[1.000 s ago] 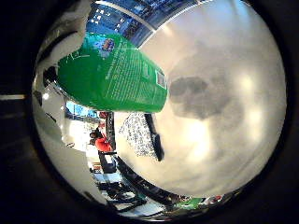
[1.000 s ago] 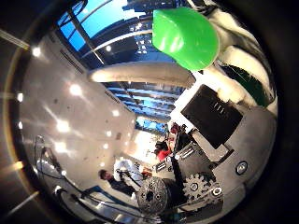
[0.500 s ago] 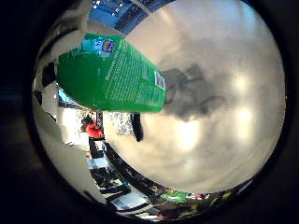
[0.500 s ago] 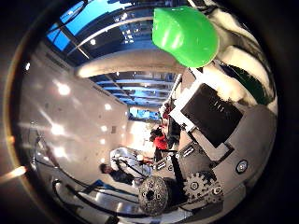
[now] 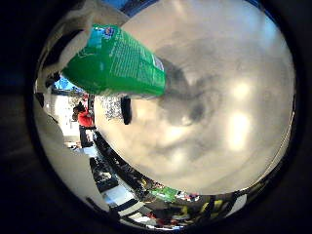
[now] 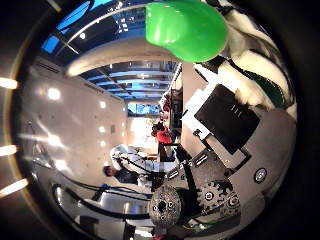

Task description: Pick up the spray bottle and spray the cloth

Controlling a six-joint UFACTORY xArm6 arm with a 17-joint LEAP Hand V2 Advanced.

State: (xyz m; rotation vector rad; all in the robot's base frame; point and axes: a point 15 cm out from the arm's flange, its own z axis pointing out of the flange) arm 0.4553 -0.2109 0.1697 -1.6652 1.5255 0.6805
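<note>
Our hand (image 6: 235, 130) is clenched around the green spray bottle (image 5: 117, 63), held up above the pale desk (image 5: 229, 87), and we should aim the nozzle squarely at the cloth, just beyond the bottle here, before squeezing.

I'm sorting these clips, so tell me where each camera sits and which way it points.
Little finger side palm view: on the palm, facing the pale table; the green spray bottle is close, a white hand part at the edge.
Thumb side palm view: on the palm, facing the room and ceiling; the hand, white, black and geared, fills one side.
Shared: the spray bottle.
</note>
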